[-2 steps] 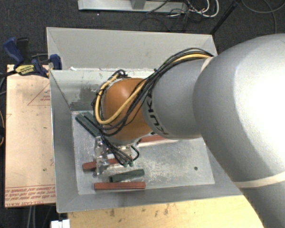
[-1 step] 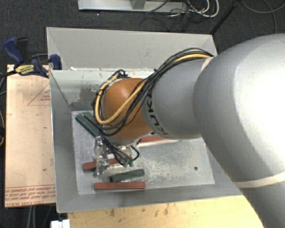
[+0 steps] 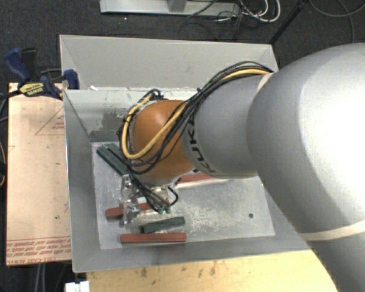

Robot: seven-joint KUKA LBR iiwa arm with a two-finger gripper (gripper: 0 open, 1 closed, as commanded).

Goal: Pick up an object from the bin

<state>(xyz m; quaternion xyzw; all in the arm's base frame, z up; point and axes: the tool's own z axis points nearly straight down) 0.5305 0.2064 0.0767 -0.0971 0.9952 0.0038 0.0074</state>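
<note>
Low over the bin (image 3: 79, 163) floor, the jaws hang from the orange wrist cover (image 3: 161, 142), pointing down at a short red-brown bar (image 3: 114, 212). It lies flat directly beneath them, one end poking out to their left. Whether the jaws are wide, narrow or shut on it I cannot tell, since cables and metal parts crowd that spot. The bar's long axis seems to run roughly left to right across the camera view, so a vertical reach suits it, taking the bar across its narrow width. Just nearer the view's lower edge than the jaws lie a dark green bar (image 3: 163, 225) and, beyond it, a longer red-brown bar (image 3: 153, 238), both roughly parallel to the first. Above and left of the jaws, a dark green strip (image 3: 112, 158) lies slantwise near the bin wall.
</note>
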